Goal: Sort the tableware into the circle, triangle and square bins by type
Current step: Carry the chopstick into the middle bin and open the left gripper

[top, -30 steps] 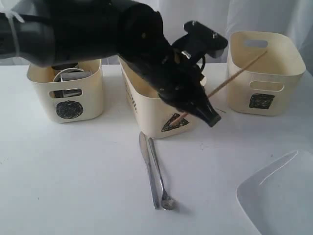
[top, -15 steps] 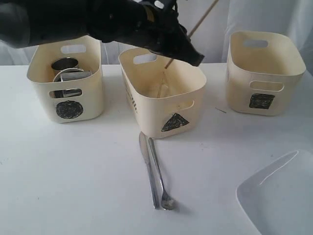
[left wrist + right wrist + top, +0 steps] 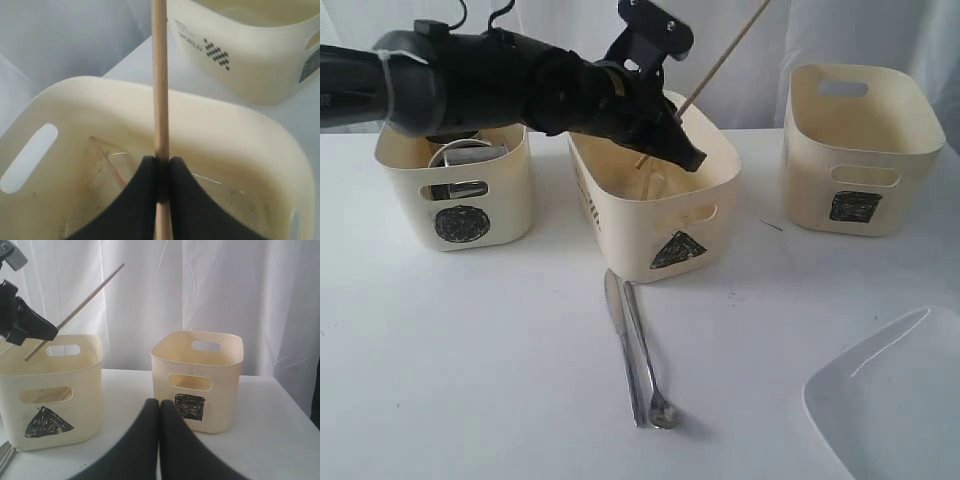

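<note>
Clamped tight in the left gripper: one wooden chopstick, slanting up over the triangle bin. Inside that bin, seemingly a second chopstick lying flat. Pressed together and empty: the right gripper. Three bins in a row, with the circle bin holding steel cups, partly hidden behind the left arm, and the square bin opposite. On the table in front, two pieces of steel cutlery touching side by side; one white plate at the corner.
</note>
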